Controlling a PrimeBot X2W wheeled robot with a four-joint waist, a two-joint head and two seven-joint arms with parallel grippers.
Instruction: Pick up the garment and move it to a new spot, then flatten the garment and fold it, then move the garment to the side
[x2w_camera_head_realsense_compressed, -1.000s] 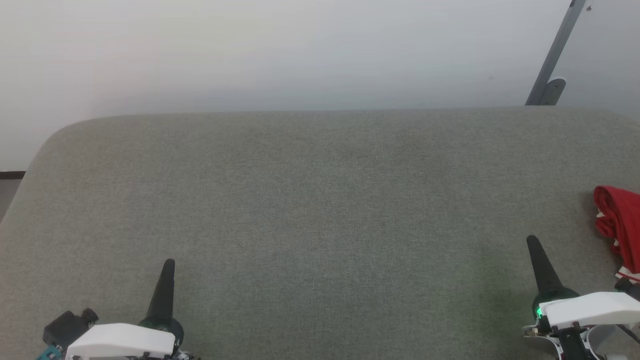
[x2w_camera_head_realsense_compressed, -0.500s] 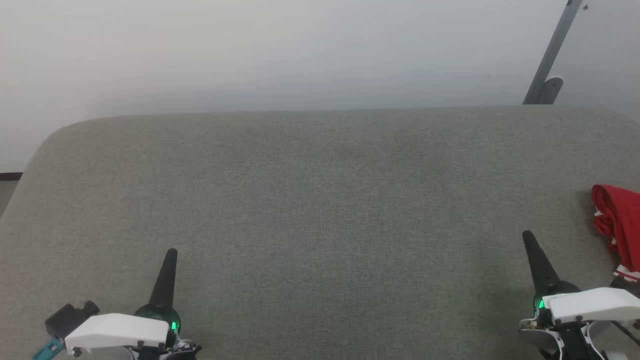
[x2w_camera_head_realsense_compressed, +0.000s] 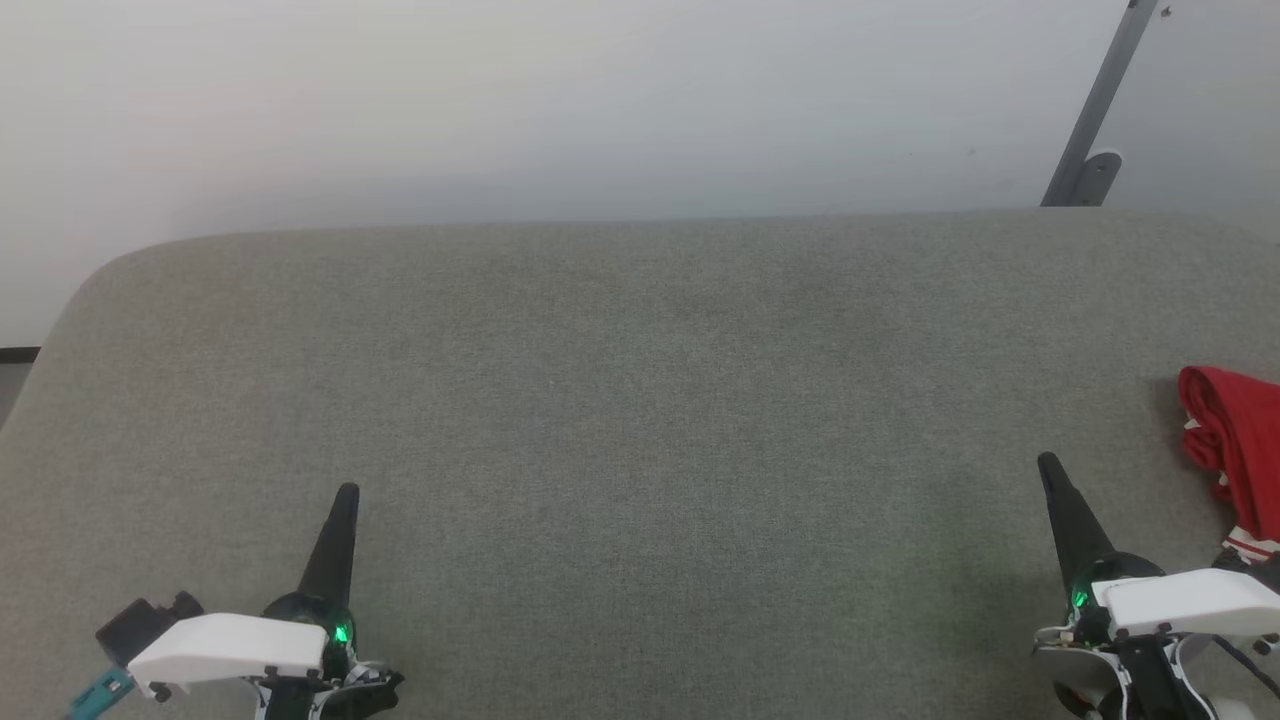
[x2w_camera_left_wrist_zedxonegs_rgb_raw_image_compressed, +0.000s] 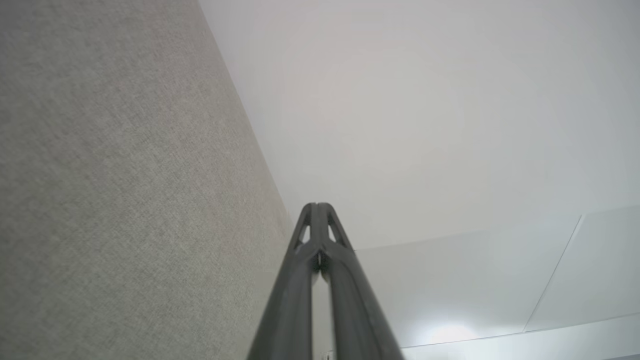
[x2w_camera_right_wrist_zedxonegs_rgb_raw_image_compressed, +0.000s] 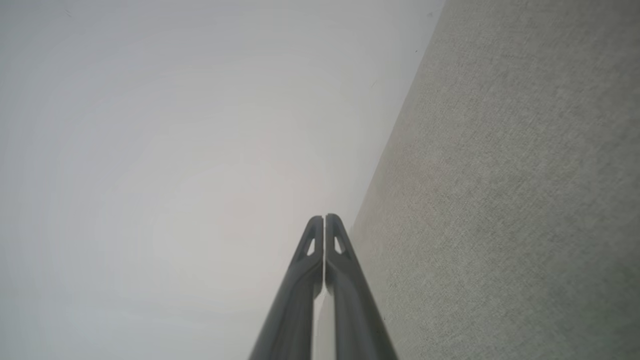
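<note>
Head view: one red garment lies folded at the grey counter's right edge, near the right jaws. The left jaws are near left, well apart from it.
Left wrist view: the left jaws are together.
Right wrist view: the right jaws are together.

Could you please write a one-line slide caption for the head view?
Left pincer and right pincer shut over a grey fabric surface; folded red garment lies at the view's right edge.

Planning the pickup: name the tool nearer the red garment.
The right tool, beside the garment folded at the far right; the left tool sits far across.
</note>
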